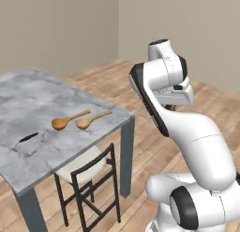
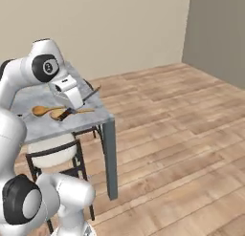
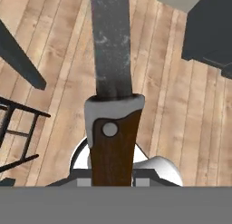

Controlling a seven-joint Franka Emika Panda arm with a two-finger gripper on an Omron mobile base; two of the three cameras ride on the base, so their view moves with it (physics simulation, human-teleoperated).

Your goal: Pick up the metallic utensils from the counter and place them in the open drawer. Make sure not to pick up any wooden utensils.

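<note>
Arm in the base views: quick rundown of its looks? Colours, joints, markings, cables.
Glossy white rounded arm with black bands at the joints. The black joint cap carries a small round white marking. The hand is a white boxy block with a dark underside. No loose cables visible. The gripper itself is too hidden to describe.

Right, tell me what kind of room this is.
Probably a kitchen or dining corner, sparsely furnished: a marble-topped counter carrying wooden spoons, a black chair tucked under it, a plank wood floor and plain beige walls.
</note>
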